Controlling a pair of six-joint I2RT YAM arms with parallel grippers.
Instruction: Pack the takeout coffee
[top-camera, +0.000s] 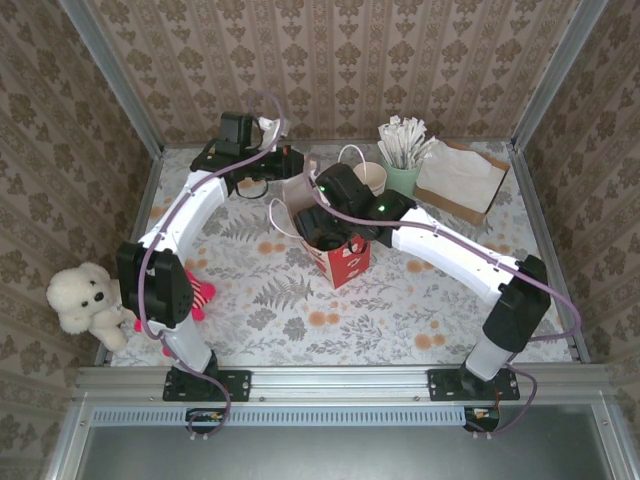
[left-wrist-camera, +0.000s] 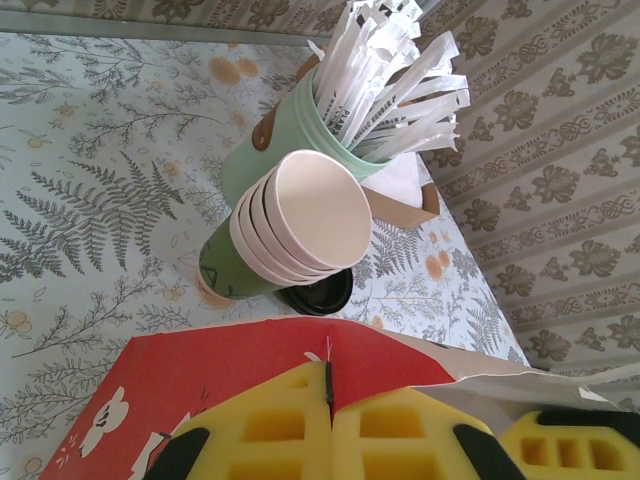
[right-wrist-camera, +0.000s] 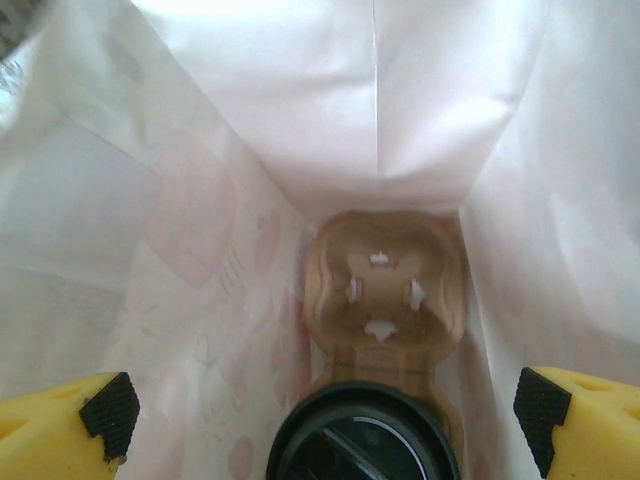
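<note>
Both are white shells with chunky black joints, left arm (top-camera: 190, 215) and right arm (top-camera: 452, 252) alike. Mauve cables (top-camera: 142, 295) loop along them, and there are tiny green lights (top-camera: 381, 208) near one wrist. The left gripper (left-wrist-camera: 330, 390) has yellow fingers (left-wrist-camera: 270, 440) with square pockets and black pads (left-wrist-camera: 180, 455).

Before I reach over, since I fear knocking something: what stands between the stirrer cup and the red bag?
Left wrist view: the stack of cream cups and a black lid.
</note>
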